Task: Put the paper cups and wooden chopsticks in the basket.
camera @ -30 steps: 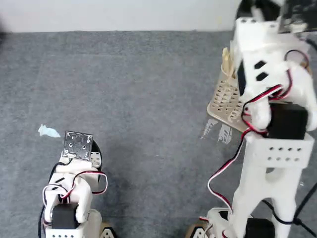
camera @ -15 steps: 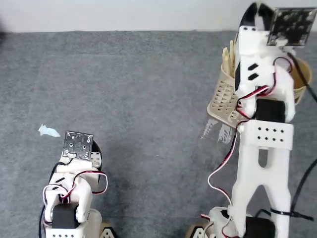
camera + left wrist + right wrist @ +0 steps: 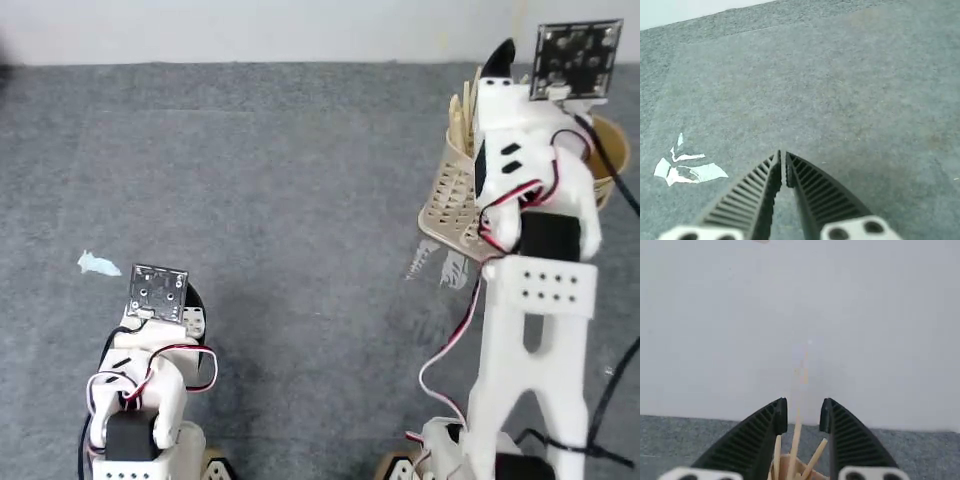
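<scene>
A beige lattice basket [image 3: 452, 205] stands at the table's far right. Wooden chopsticks [image 3: 461, 118] stick up from its far end, and the brown rim of a paper cup [image 3: 611, 152] peeks out behind the right arm. My right gripper [image 3: 804, 409] is open, hanging above the chopsticks [image 3: 794, 450] and facing the white back wall; in the high view its black tip [image 3: 500, 53] rises over the basket's far edge. My left gripper [image 3: 783, 159] is shut on nothing, low over the grey mat at the near left, under its camera board [image 3: 158, 293].
A torn white wrapper scrap [image 3: 98, 265] lies on the mat ahead of the left arm, also the scrap [image 3: 687, 171] in the left wrist view. Clear wrapper bits [image 3: 440, 266] lie by the basket's near corner. Grey mat [image 3: 300, 200] spreads between the arms; the white wall bounds the back.
The right arm has come down over the basket, and its gripper now sits above the chopsticks. The left arm has not moved.
</scene>
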